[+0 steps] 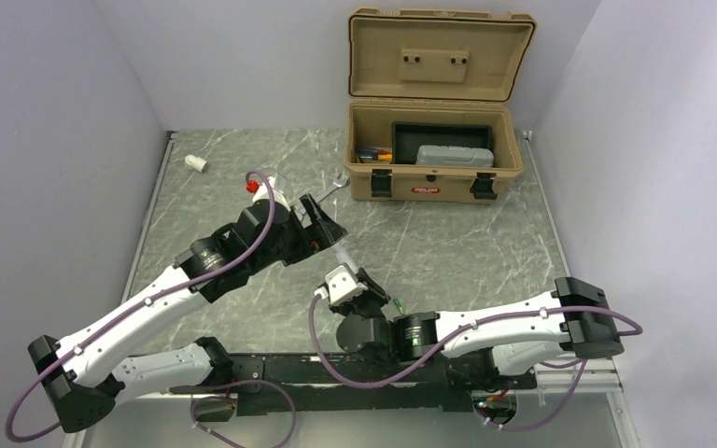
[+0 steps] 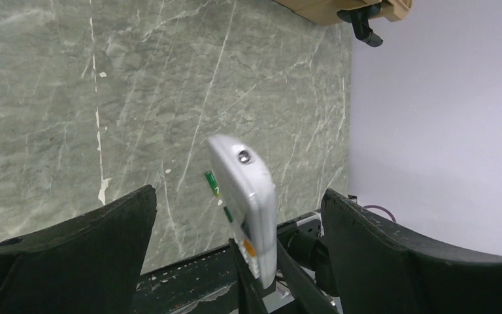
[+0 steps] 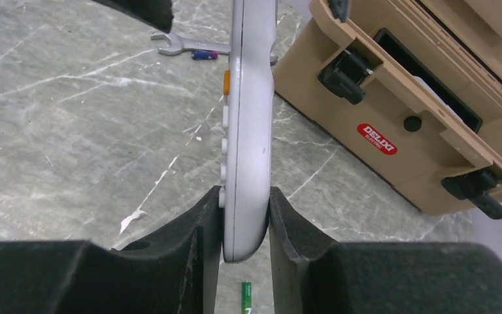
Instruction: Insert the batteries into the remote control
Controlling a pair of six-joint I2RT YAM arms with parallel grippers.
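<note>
The right gripper (image 3: 245, 196) is narrowed onto the lower end of a slim white plastic remote control (image 3: 247, 118). Its two black padded fingers (image 3: 196, 229) press against the remote's front and back faces. The remote stands on edge and juts straight out beyond the fingertips, with a column of small side-on buttons, one of them orange, facing left in the right wrist view.

A tiny slim green battery (image 3: 246, 296) with a pale tip lies on the grey-green marbled table (image 3: 72, 131), under the gripper and close to the held end of the remote.

The left gripper (image 2: 238, 199) is spread wide. The far end of the remote sits in the gap between its fingers and touches neither one. In the left wrist view, slivers of green show just behind the remote.

Farther out on the table lies a silver open-ended wrench (image 3: 183, 44) with a small purple cylinder (image 3: 204, 55) just beside it. To the right stands a tan plastic toolbox (image 1: 434, 159) with black latches, its lid raised. A stubby white cylinder (image 1: 195, 162) lies well apart, near the table's far left corner.
</note>
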